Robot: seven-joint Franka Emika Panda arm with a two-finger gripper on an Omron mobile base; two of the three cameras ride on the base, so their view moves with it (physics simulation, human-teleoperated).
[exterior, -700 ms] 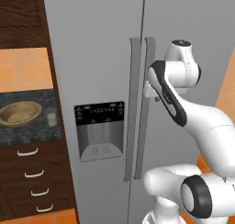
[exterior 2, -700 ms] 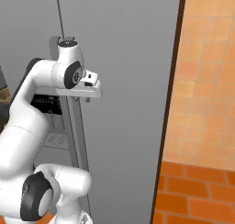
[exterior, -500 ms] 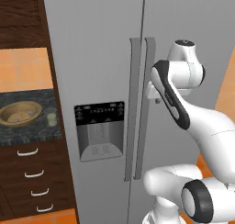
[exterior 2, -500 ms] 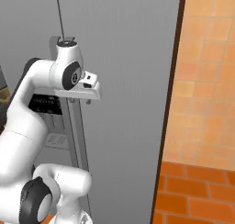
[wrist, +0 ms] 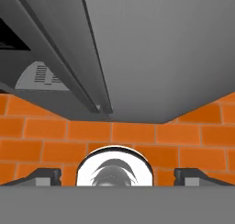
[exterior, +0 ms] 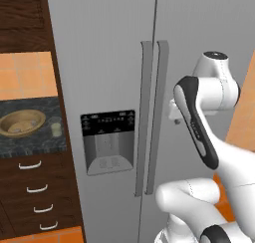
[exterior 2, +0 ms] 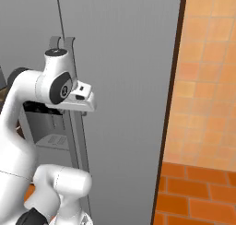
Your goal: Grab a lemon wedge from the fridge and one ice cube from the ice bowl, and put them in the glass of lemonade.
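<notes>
The grey two-door fridge is closed, so the lemon wedge is hidden. My gripper hangs close in front of the right door, beside its long vertical handle, pointing down toward the floor. Its fingertips stand far apart with nothing between them, so it is open. On the dark counter to the left sits the wooden ice bowl, with the small glass of lemonade just right of it. Any ice cube in the bowl is too small to make out.
The black-panelled dispenser is set in the left door. Dark drawers lie under the counter. An orange tiled wall and brick floor lie right of the fridge. My own arm stands before the right door.
My hand has drawn back a little from the right door handle. The fridge doors stay closed and the gripper stays open.
</notes>
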